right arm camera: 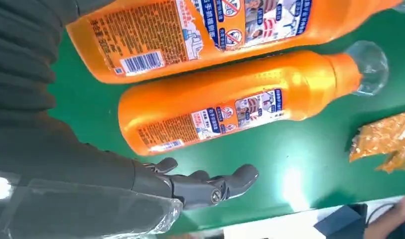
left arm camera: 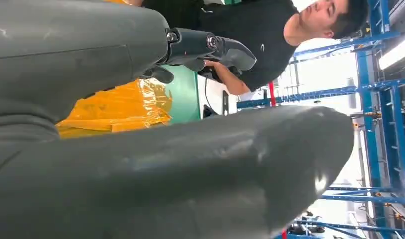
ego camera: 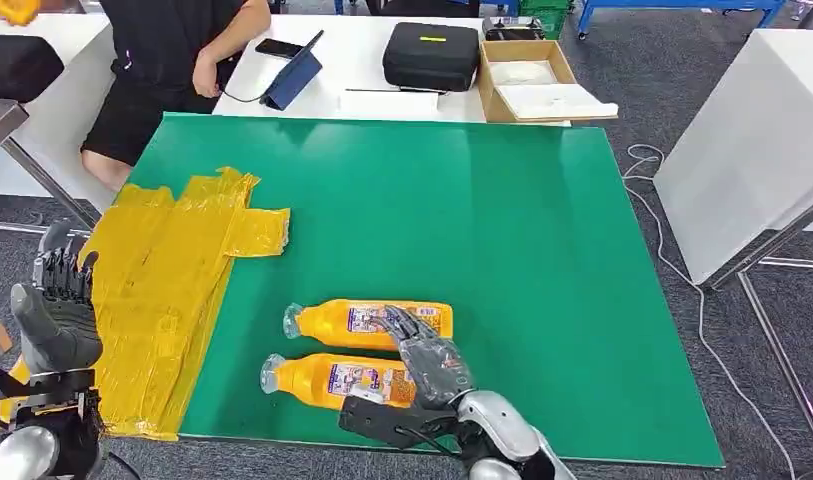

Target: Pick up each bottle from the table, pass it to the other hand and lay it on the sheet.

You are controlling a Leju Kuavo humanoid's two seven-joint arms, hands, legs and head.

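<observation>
Right hand (ego camera: pixel 429 362) is held open over two bottles: near bottle (ego camera: pixel 327 380) partly hidden, far bottle (ego camera: pixel 367 322) touched or not, unclear. Left hand (ego camera: pixel 54 305) is raised, empty, fingers (ego camera: pixel 62 270) spread beside sheet (ego camera: pixel 167 290).

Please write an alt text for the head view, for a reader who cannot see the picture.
Two orange bottles lie side by side on a green table, the nearer bottle and the farther bottle, with the robot's open right hand above them. A crumpled yellow sheet covers the table's left edge beside the raised, open left hand; a person sits beyond.
</observation>
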